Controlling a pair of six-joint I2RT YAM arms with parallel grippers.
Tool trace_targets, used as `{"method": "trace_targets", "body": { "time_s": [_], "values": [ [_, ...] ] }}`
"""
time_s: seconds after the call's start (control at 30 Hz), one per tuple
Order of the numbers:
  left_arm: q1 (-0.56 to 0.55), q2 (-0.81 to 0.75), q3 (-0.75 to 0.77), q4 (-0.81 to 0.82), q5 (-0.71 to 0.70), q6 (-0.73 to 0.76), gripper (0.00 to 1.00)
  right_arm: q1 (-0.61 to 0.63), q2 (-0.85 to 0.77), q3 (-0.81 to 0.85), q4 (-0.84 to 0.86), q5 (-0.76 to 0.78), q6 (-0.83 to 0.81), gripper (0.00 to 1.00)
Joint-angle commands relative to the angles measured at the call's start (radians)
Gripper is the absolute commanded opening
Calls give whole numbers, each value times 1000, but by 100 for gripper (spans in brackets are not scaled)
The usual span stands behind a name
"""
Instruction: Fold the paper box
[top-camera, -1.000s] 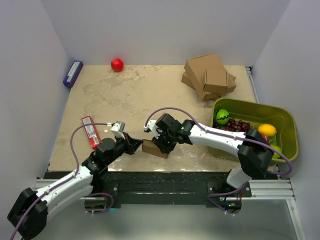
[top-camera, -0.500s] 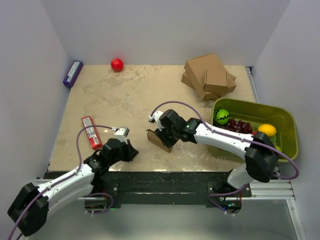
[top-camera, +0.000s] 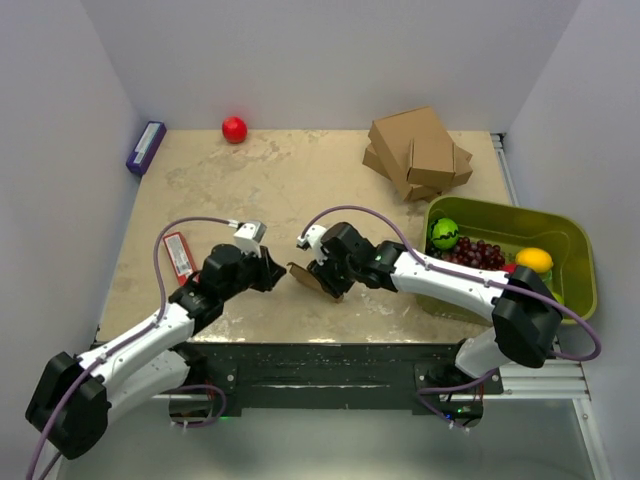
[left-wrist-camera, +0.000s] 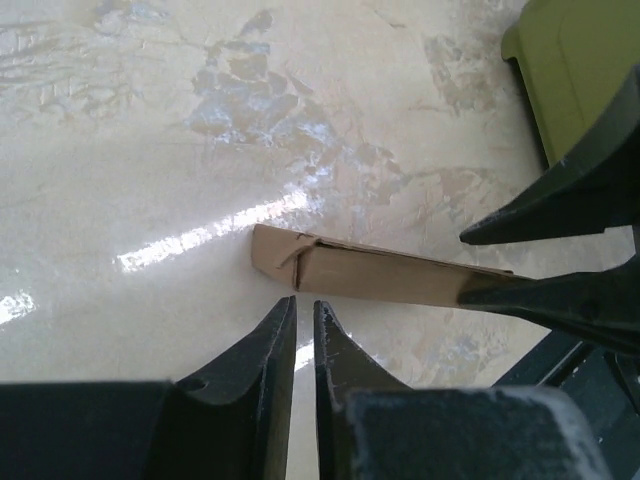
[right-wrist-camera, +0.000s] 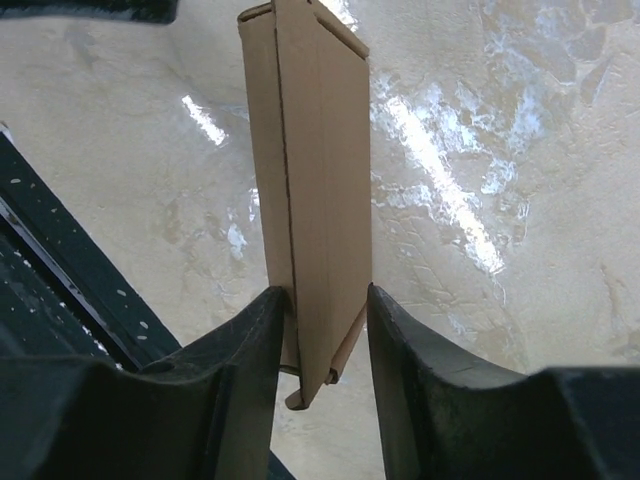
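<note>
The paper box is a small flat brown cardboard box standing on edge near the table's front middle. My right gripper is closing around its right end. In the right wrist view the box runs away from the camera between the two fingers. My left gripper sits just left of the box, shut and empty. In the left wrist view its tips are a little short of the box's folded end, apart from it.
A stack of bigger cardboard boxes sits at the back right. A green bin with fruit stands at the right. A red packet lies left of my left arm. A red ball and a purple box sit at the back left.
My left gripper rose a little and moved slightly back. My right gripper carried the box slightly back.
</note>
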Motion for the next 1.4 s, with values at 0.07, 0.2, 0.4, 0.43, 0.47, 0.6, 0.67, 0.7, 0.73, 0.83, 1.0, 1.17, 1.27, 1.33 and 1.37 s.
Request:
{"method": "trace_targets", "body": {
  "time_s": [0.07, 0.2, 0.4, 0.43, 0.47, 0.6, 0.67, 0.7, 0.73, 0.83, 1.0, 1.17, 1.27, 1.33, 1.37],
  "values": [
    [118, 50, 7, 134, 171, 68, 22, 1, -1, -15, 37, -12, -21, 31],
    [134, 73, 16, 159, 203, 74, 27, 1, 22, -15, 34, -13, -21, 21],
    [137, 93, 19, 200, 220, 80, 31, -10, 59, -18, 43, -64, -58, 11],
    [138, 99, 21, 205, 221, 83, 31, -11, 67, -18, 47, -65, -56, 11],
    [138, 116, 21, 209, 231, 86, 32, -17, 70, -17, 46, -72, -58, 10],
    [138, 148, 33, 208, 243, 97, 34, -30, 64, -11, 40, -93, -53, 10],
    [138, 113, 27, 211, 225, 86, 36, -31, 59, -6, 35, -96, -54, 10],
    [138, 96, 15, 211, 212, 71, 36, -31, 58, -3, 32, -99, -53, 10],
    [138, 76, 15, 205, 202, 66, 36, -31, 58, 3, 25, -108, -54, 10],
    [138, 1, 27, 151, 168, 49, 36, -31, 56, 28, -2, -139, -55, 10],
    [140, -108, 58, 26, 126, 32, 39, -31, 42, 75, -64, -202, -61, 9],
    [142, -216, 41, -48, 134, 2, 55, -50, 33, 100, -89, -309, -71, 9],
    [143, -255, 16, -48, 129, -18, 67, -66, 41, 100, -89, -378, -85, 9],
    [143, -261, -10, -36, 129, -30, 72, -83, 50, 98, -94, -409, -94, 9],
    [143, -258, -20, -22, 152, -38, 77, -91, 53, 95, -91, -423, -108, 9]
  ]
}}
